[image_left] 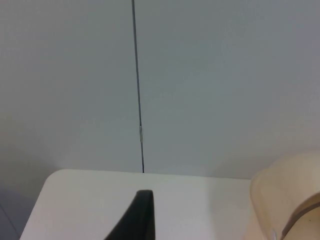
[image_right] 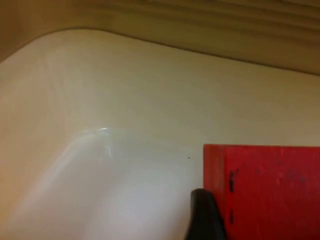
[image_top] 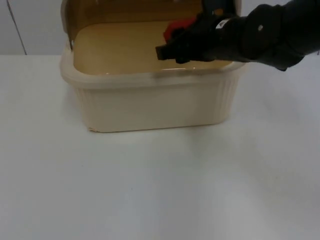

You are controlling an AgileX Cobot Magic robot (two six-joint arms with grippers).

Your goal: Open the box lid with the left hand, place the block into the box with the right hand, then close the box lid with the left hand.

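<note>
A cream ribbed box point(image_top: 150, 80) stands at the back of the table. Its cream lid point(image_top: 125, 10) is raised behind it. My right gripper point(image_top: 174, 44) reaches in from the right, over the box's open inside, and is shut on the red block point(image_top: 181, 25). In the right wrist view the red block point(image_right: 265, 190) hangs just above the box's pale floor point(image_right: 100, 170), with one black fingertip point(image_right: 204, 217) against its side. My left gripper point(image_left: 141, 220) waits off to the box's left, near a rounded corner of the box point(image_left: 285, 200), facing the wall.
The white table point(image_top: 160, 190) spreads wide in front of the box. Close behind the box rises the grey partition wall point(image_left: 200, 85), which has a thin vertical seam point(image_left: 137, 85).
</note>
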